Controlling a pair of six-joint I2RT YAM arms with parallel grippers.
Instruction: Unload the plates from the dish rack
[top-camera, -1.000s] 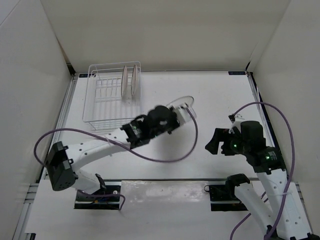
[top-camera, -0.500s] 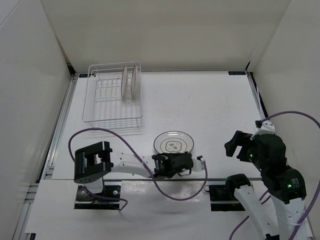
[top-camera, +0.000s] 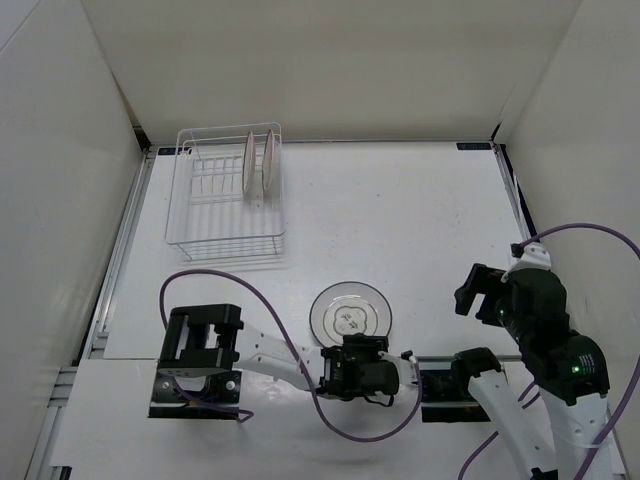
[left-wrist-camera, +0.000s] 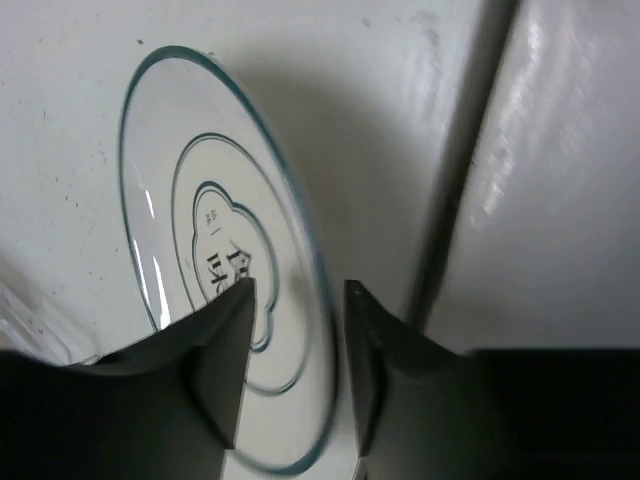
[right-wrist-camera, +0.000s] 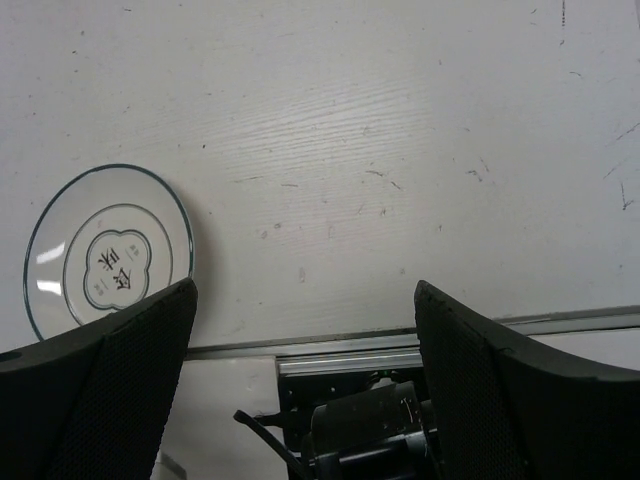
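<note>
The white wire dish rack (top-camera: 225, 200) stands at the far left with two plates (top-camera: 247, 165) (top-camera: 269, 163) upright in its slots. A third, glossy plate with a dark-ringed rim (top-camera: 350, 312) lies flat on the table near the front; it also shows in the left wrist view (left-wrist-camera: 215, 260) and the right wrist view (right-wrist-camera: 108, 250). My left gripper (top-camera: 400, 365) (left-wrist-camera: 297, 300) is folded back low at the near edge just in front of that plate, its jaws a little apart and empty. My right gripper (top-camera: 472, 292) (right-wrist-camera: 305, 290) hangs wide open and empty to the plate's right.
White walls enclose the table on three sides. An aluminium rail (right-wrist-camera: 400, 355) and the arm bases (top-camera: 200, 345) run along the near edge. Purple cables (top-camera: 270, 320) loop from both arms over the front of the table.
One second ago my left arm was stretched over mid-table with a plate. Now the plate lies flat near the front and the arm has folded back to the near edge. My right arm pulled back to the right.
</note>
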